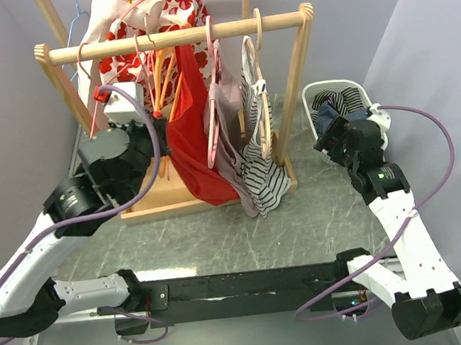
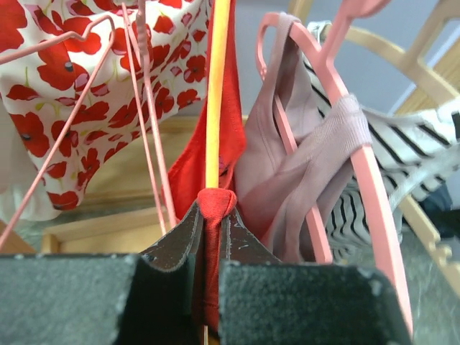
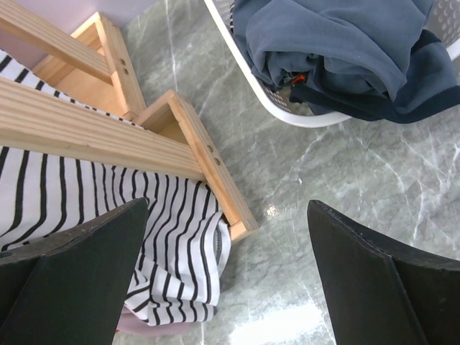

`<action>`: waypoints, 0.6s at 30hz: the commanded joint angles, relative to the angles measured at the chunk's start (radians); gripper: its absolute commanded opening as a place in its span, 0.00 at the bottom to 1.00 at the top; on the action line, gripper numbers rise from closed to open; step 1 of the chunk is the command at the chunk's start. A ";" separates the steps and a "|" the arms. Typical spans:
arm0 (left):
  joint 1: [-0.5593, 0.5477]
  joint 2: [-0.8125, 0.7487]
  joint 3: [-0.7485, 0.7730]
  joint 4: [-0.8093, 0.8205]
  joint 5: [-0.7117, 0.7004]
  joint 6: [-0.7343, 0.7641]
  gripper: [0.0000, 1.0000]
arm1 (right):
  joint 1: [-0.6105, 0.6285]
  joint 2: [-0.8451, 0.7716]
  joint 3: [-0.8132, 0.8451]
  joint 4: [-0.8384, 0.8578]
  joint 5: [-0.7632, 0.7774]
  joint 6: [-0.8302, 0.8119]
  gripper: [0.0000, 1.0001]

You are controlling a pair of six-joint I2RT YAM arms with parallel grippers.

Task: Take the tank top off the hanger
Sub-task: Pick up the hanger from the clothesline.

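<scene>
Left wrist view: the left tool [image 2: 214, 215] is clamping tightly on the red tank top [image 2: 233, 136] at centre frame, perhaps nipping the orange hanger [image 2: 218, 86] too, so pulling risks dragging both off. The right tool [image 3: 226, 273] is gaping wide, holding nothing.

Rack [image 1: 178, 38] bare wood; red tank top [image 1: 194, 143] matt cloth; table [image 3: 345, 165] glossy, perhaps marble.

The red tank top [image 2: 190, 172] vanishes between the jaws of my left gripper [image 2: 213, 223]; the orange hanger [image 2: 217, 86] runs off the top edge. Overhead, those jaws are hidden.
</scene>
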 commanded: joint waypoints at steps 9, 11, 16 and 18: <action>0.004 -0.126 0.212 -0.187 0.264 -0.001 0.01 | -0.007 -0.053 0.059 -0.024 0.031 -0.030 1.00; 0.005 -0.146 0.220 -0.236 0.260 -0.012 0.01 | -0.007 -0.056 0.066 -0.044 0.032 -0.023 1.00; 0.004 -0.212 0.223 -0.342 0.230 -0.077 0.01 | -0.007 -0.095 0.046 -0.049 0.018 -0.001 1.00; 0.005 -0.224 0.235 -0.371 0.240 -0.092 0.01 | -0.007 -0.108 0.040 -0.046 0.017 0.000 1.00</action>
